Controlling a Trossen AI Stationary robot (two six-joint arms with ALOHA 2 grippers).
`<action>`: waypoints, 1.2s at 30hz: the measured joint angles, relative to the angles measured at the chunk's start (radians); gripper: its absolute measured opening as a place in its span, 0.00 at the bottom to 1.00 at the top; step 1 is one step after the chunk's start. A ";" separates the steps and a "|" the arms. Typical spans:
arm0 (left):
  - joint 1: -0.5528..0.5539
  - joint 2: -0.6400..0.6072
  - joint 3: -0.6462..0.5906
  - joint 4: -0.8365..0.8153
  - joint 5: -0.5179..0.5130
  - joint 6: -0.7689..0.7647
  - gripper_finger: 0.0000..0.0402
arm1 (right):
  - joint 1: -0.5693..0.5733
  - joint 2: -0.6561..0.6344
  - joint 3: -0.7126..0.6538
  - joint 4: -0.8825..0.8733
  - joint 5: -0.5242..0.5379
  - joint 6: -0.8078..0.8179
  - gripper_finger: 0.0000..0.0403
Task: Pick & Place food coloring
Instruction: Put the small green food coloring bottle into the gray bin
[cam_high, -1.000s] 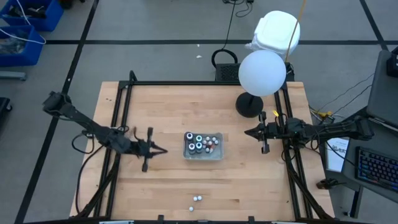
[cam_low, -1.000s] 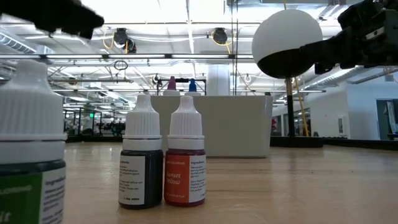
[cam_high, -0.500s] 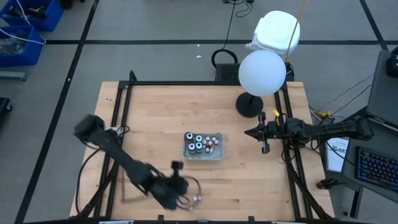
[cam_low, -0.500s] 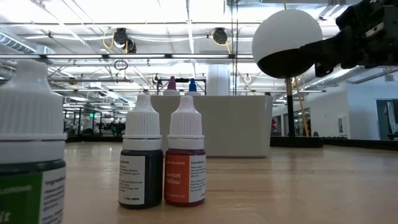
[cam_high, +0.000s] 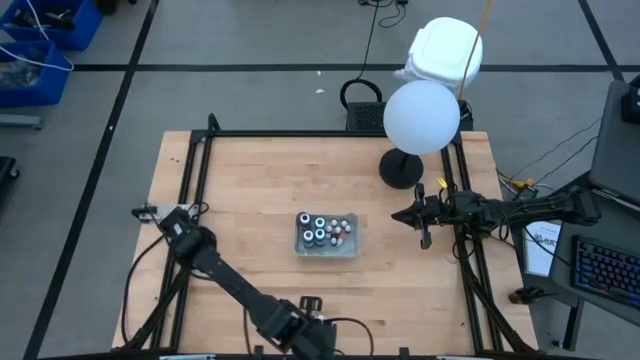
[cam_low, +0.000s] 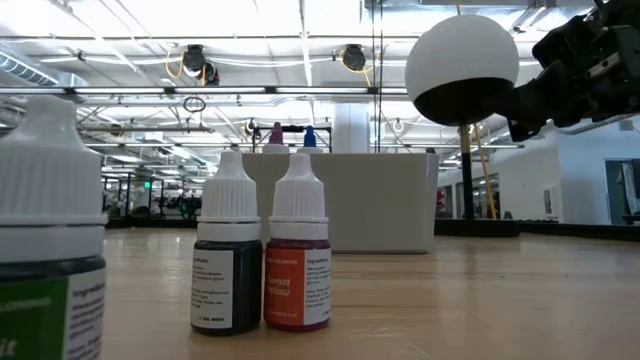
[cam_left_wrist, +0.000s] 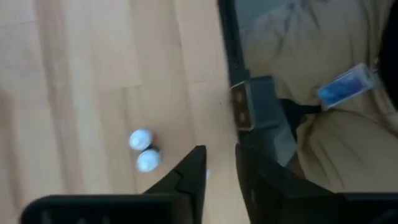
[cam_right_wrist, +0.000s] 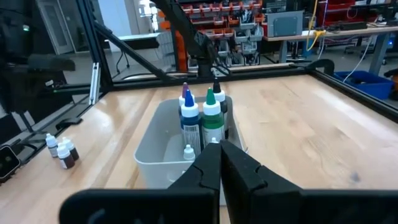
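as seen from its own wrist, left tool: low over the front edge of the surface, fingers parted by a narrow gap, nothing between them
left arm: reaching from the left side down along the surface to the front edge in the high view
loose food coloring bottles: two white-capped ones standing side by side on the bare wood, touching or nearly so, just beside the left tool's fingers and not between them
same pair, low view: dark bottle and red-orange bottle, upright, shoulder to shoulder
third bottle: very close to the low camera at the left, white cap, green label, upright
clear tray: near the middle of the surface, well apart from the loose pair
tray contents: several more bottles standing upright inside, among them a blue-capped bottle and a green-capped bottle; exact count hard to tell
right tool: fingers pressed together, holding nothing, pointing toward the tray
right arm: waiting at the right edge of the surface, tool tip just inside the frame rail
white globe lamp: at the back right of the surface, on a dark round base
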 joint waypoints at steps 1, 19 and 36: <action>0.003 0.011 0.016 -0.001 0.013 -0.003 0.25 | 0.000 0.000 0.000 0.000 -0.001 -0.001 0.00; 0.006 0.027 -0.104 0.005 0.088 -0.016 0.46 | 0.000 0.000 0.000 0.014 -0.024 -0.064 0.00; 0.006 0.028 -0.187 0.112 0.107 0.000 0.46 | 0.000 0.000 0.000 0.010 -0.023 -0.063 0.00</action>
